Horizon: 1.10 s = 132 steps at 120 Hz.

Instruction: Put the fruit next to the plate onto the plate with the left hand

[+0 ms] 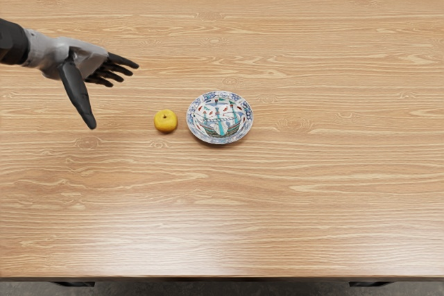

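A small yellow-orange fruit (165,120) rests on the wooden table just left of a patterned blue, red and white plate (220,117). The two nearly touch. My left hand (100,81) hovers at the left side of the table, up and to the left of the fruit, well apart from it. Its dark fingers are spread, the thumb pointing down toward the table, and it holds nothing. The plate carries nothing.
The wooden table (312,192) fills the view, with its front edge near the bottom of the picture and its far edge along the top.
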### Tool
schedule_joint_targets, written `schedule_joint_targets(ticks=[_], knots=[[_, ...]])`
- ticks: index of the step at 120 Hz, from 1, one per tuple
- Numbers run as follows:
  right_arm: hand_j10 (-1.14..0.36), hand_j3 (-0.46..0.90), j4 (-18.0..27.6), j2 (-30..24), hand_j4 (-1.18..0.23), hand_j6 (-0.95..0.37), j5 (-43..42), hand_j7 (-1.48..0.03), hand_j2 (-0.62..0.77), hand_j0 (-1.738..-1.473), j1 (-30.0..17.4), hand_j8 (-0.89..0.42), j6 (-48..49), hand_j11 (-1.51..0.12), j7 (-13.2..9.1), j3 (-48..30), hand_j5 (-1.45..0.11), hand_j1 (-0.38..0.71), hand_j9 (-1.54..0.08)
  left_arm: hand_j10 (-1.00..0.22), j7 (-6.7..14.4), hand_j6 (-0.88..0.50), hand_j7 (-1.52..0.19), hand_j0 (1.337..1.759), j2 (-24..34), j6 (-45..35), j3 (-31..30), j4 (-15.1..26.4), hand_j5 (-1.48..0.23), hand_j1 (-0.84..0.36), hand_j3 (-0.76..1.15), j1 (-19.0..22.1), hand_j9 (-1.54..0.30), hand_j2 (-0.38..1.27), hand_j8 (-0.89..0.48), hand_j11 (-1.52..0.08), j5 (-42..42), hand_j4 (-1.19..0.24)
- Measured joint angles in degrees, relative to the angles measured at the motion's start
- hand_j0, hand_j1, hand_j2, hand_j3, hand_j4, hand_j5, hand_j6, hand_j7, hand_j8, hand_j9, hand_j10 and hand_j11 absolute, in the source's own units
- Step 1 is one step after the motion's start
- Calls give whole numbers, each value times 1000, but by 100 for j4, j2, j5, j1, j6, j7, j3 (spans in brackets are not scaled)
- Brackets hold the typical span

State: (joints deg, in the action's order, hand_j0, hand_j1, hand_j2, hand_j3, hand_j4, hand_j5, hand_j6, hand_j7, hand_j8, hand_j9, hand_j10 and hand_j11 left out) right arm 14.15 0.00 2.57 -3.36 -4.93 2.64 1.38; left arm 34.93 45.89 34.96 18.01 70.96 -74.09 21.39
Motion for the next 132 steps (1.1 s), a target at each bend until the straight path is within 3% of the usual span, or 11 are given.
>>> schedule_joint_targets(ticks=[36,94,110,132], knots=[[-24,0,8,0,-24,-24,23,-31,-5,-1658,-56,-24,-47,-31,0,-5,-31,-320,-31,-3,4,-4,-1,1658,-65,5,2,-14,-1,349,0,-27,-1,0,-4,-1,60,-4],[-24,0,8,0,-24,-24,18,-31,-5,-1658,-43,-24,-43,-31,0,-7,-31,-320,-31,-2,7,-3,0,1658,-1803,-266,-17,321,0,349,0,-98,0,0,-3,0,3275,-2],[-24,0,5,0,-24,-24,16,-31,-5,-1658,-42,-24,-43,-31,0,-7,-31,-320,-31,-2,7,-3,0,1658,-1952,-914,-368,479,0,349,0,-44,0,0,-3,0,4050,-2],[-24,0,2,0,-24,-24,15,-31,-5,-1658,-37,-24,-43,-31,0,-7,-31,-320,-31,-2,7,-3,0,1658,-2005,-1760,-926,505,0,349,0,-11,0,1,-3,0,4488,-2]])
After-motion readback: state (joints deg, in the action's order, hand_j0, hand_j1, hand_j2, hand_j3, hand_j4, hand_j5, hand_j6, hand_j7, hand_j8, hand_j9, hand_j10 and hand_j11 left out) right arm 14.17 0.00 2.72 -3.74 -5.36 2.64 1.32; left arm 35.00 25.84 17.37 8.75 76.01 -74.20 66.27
